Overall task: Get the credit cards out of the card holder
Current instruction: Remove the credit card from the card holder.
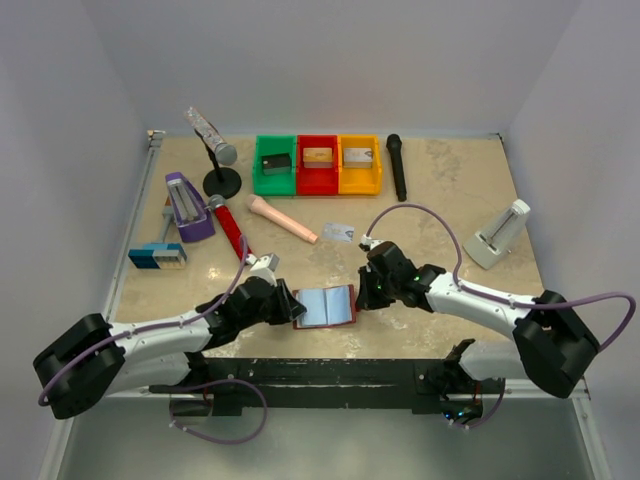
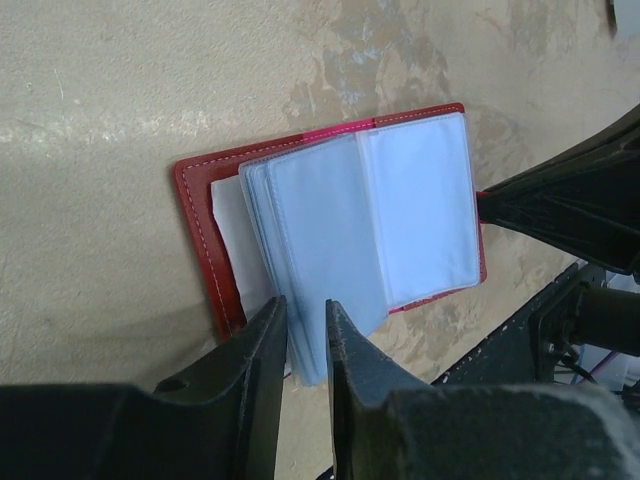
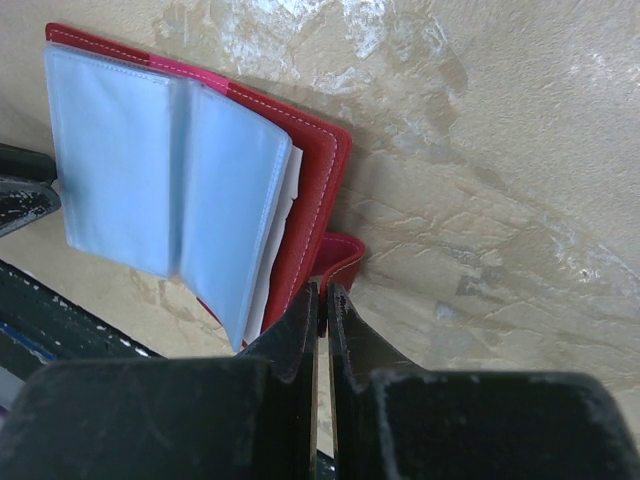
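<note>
Looking at the top cam, the card holder [image 1: 325,306] lay open on the table [image 1: 450,190] near the front edge, btw the two grippers, clear pockets [image 2: 330,230] up. Left gripper [image 2: 305,312] had its fingers a sliver apart w/ the pockets' edge in the gap, prob pinching it but I couldn't tell for sure. Right gripper [image 3: 323,292] was pressed together, tips at the holder's little red tab [image 3: 340,258]. One pale credit card [image 1: 340,232] sat farther back, well apart from the holder.

No text, label, brand or number can be read; markings on the pale card [image 1: 340,231], at twelve o'clock from the card holder [image 1: 325,306], are too small to be made out
</note>
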You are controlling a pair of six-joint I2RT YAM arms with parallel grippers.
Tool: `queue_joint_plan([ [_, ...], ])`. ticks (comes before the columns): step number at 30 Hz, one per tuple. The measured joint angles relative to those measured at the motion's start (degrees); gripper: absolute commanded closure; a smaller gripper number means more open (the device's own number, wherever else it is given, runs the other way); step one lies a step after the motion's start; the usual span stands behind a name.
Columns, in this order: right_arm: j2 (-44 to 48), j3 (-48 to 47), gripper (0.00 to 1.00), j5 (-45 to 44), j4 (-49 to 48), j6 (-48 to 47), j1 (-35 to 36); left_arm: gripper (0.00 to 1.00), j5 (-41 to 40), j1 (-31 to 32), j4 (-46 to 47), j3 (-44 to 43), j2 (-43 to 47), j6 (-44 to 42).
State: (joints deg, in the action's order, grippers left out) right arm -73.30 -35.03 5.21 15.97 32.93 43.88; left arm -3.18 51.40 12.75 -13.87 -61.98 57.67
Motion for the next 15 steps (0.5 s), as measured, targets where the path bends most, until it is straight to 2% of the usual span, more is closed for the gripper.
queue_joint_plan([
  [8,0.72,0.0,1.0,-0.13,0.87,-0.2,0.0,0.83,0.04,0.02,0.52,0.0,2.12,-0.24],
  [15,0.72,0.0,1.0,-0.15,0.98,-0.2,0.0,0.81,0.81,0.02,1.31,-0.2,2.29,-1.03],
])
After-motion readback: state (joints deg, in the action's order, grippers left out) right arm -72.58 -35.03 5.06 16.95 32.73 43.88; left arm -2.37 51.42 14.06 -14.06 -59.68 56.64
